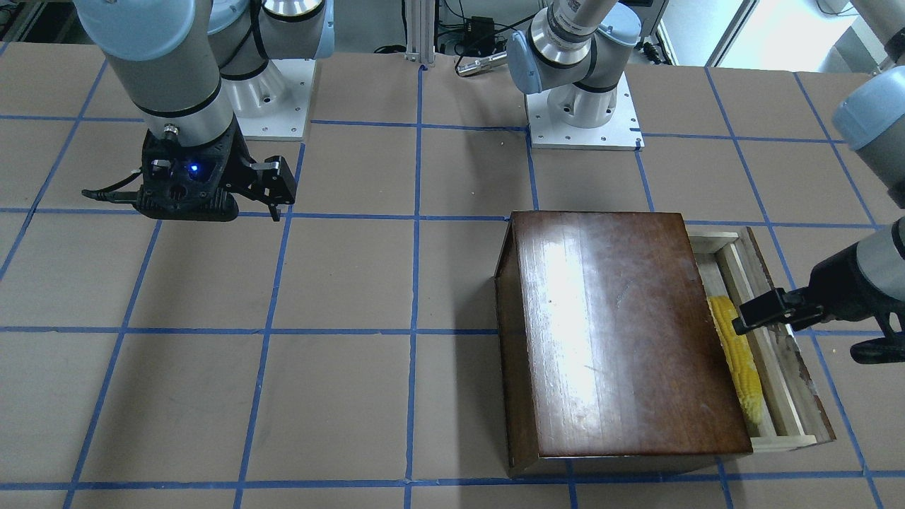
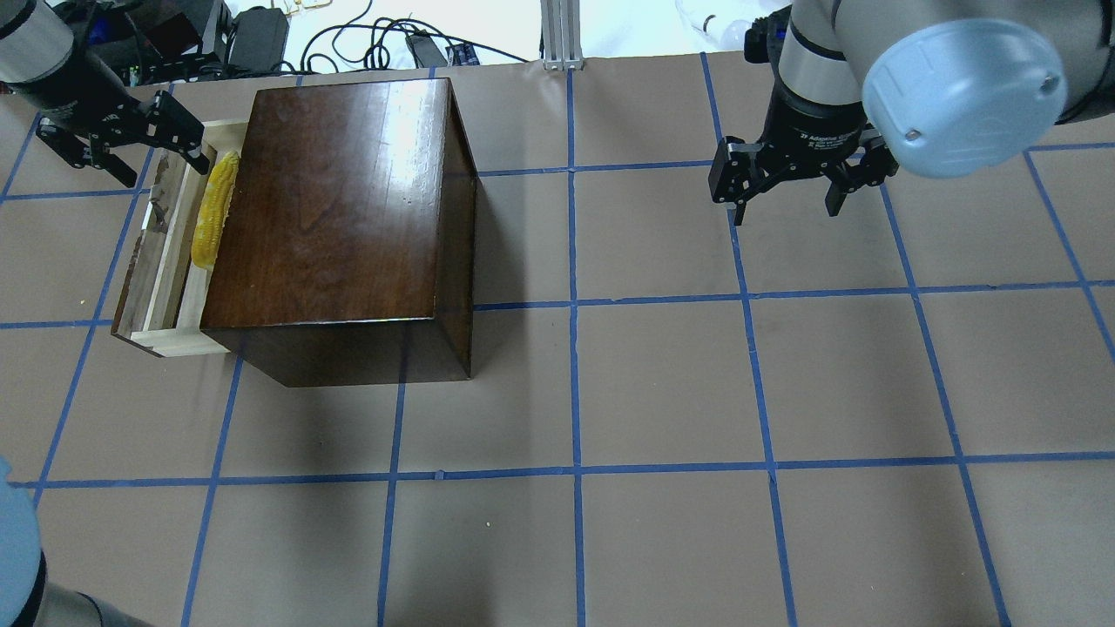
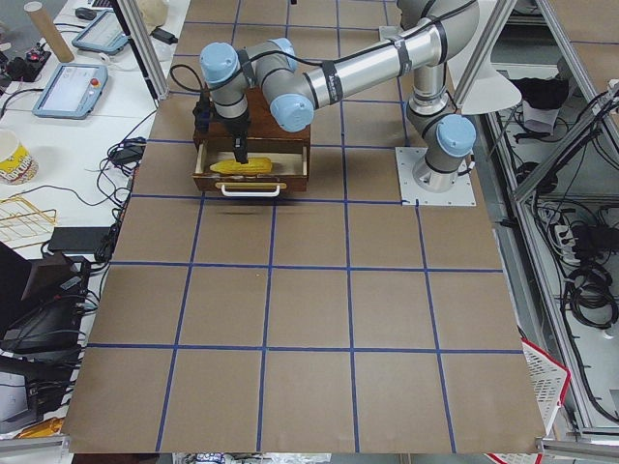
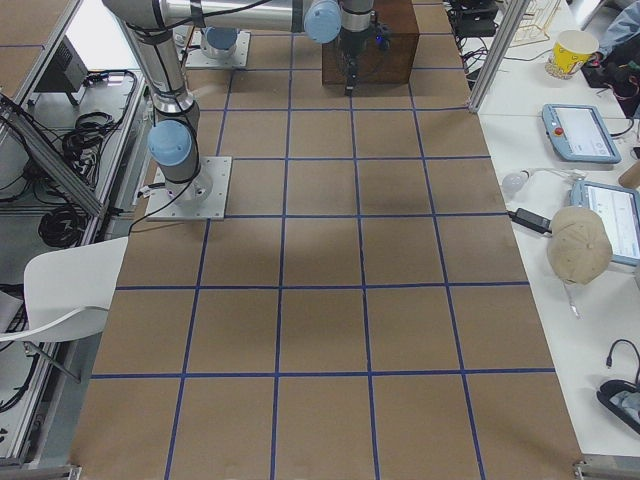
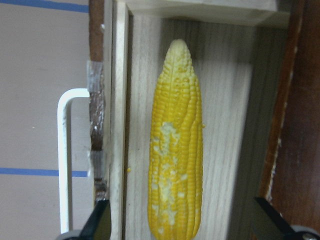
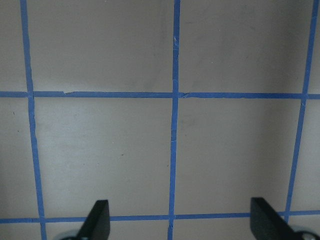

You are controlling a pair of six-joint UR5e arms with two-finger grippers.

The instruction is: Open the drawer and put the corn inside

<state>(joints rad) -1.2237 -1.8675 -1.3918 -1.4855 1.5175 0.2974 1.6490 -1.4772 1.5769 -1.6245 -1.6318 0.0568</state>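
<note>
Seen from overhead, behind the robot. At the far left, the left gripper [image 2: 165,172] hangs over the open drawer [image 2: 161,279] with its jaws spread wide, holding nothing. In its wrist view, one finger [image 5: 100,222] sits above the drawer's dark front panel and the other by the cabinet's edge, with the corn between them and below.

The drawer is pulled out from the left side of the cabinet [image 2: 340,200]. It is a shallow tray of pale wood with a chipped dark front and a white handle [image 5: 62,160] on the outside.

The corn [image 2: 213,213] lies inside the drawer, flat on its floor and lengthwise along it, on the side nearer the front panel. It is yellow, with a paler tapered tip that points toward one end wall of the drawer. The cabinet's top hides a sliver of it from above.

The cabinet is a glossy dark-brown box standing on the brown table [image 2: 662,392], which is marked into squares by blue tape.

Far to the right, well apart from the cabinet, the right gripper [image 2: 786,209] points down over bare table. Its jaws are also wide apart and hold nothing.
</note>
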